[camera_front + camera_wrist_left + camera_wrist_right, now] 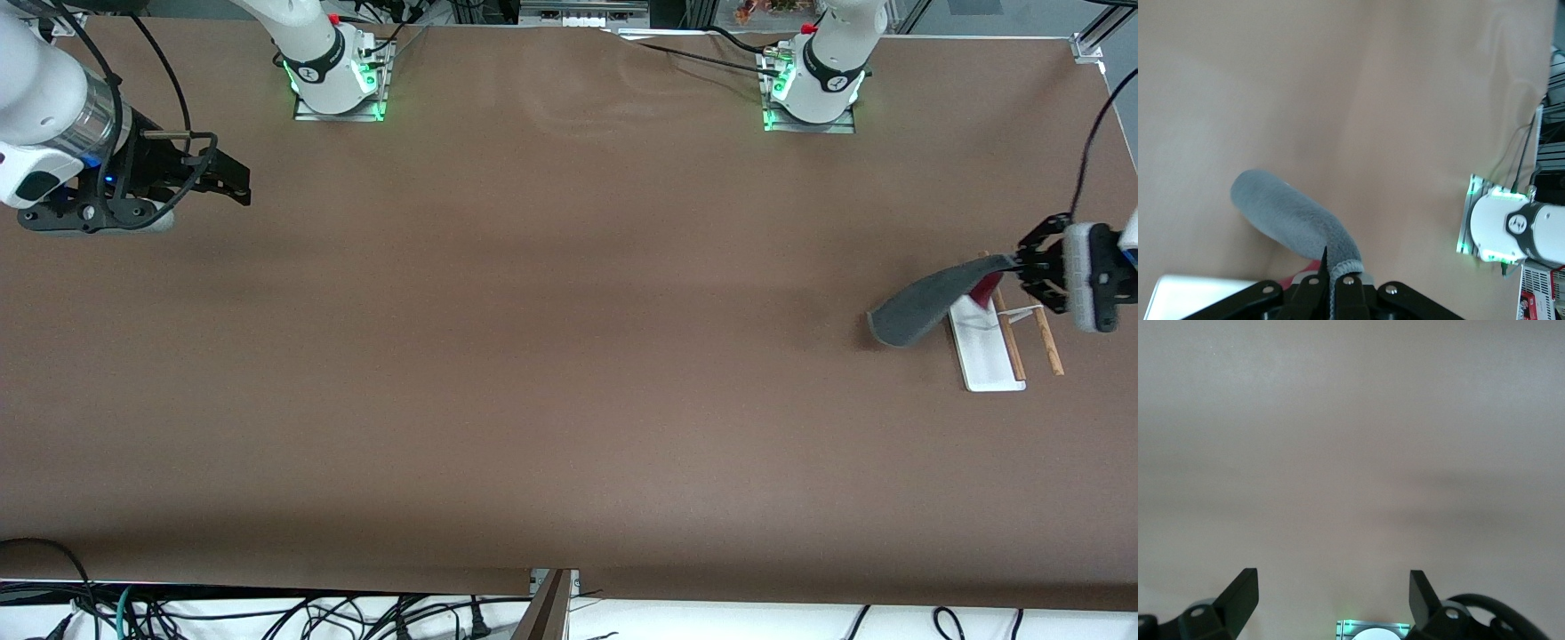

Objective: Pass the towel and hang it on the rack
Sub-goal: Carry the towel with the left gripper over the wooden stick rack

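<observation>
My left gripper [1013, 263] is shut on one edge of the towel [920, 304] and holds it over the rack [1013, 333] at the left arm's end of the table. The towel hangs grey face up, with a bit of its pink-red face showing near the jaws. In the left wrist view the towel [1295, 217] runs out from the closed left gripper [1330, 270], and a corner of the rack's white base plate [1198, 297] shows. The rack has two light-brown rods over a white base plate. My right gripper [240, 182] waits open and empty at the right arm's end; its fingers [1245, 593] stand wide apart.
The brown table [551, 356] holds nothing else. The right arm's base [333, 76] and the left arm's base [813, 89] stand along the table's edge farthest from the front camera. Cables lie below the table's near edge.
</observation>
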Action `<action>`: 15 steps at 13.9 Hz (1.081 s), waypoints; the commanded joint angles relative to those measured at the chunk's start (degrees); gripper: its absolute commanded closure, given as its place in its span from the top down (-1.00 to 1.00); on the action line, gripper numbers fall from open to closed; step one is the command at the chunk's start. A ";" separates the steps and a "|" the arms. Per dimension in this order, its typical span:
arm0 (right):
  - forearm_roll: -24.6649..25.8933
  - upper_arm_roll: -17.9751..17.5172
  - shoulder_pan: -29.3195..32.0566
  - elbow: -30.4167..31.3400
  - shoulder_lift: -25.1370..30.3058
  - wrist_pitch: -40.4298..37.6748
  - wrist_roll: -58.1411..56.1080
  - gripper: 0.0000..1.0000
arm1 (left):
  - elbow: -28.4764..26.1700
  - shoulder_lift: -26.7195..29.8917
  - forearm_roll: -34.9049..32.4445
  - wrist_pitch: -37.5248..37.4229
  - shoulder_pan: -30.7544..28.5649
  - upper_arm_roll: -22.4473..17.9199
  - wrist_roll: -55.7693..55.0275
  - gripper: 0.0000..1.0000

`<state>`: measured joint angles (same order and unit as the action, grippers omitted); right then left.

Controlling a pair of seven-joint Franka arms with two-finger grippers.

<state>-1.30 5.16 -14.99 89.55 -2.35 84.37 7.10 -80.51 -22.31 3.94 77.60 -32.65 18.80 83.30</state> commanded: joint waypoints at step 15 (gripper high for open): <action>0.07 -1.38 -0.48 -0.43 0.77 0.89 0.19 1.00 | 2.38 -9.67 -5.17 18.89 -14.37 -3.51 3.45 -1.00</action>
<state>-1.31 4.01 -15.38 89.21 -2.29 85.27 7.11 -80.13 -29.75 0.18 94.73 -46.60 15.12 85.74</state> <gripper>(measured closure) 0.000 0.982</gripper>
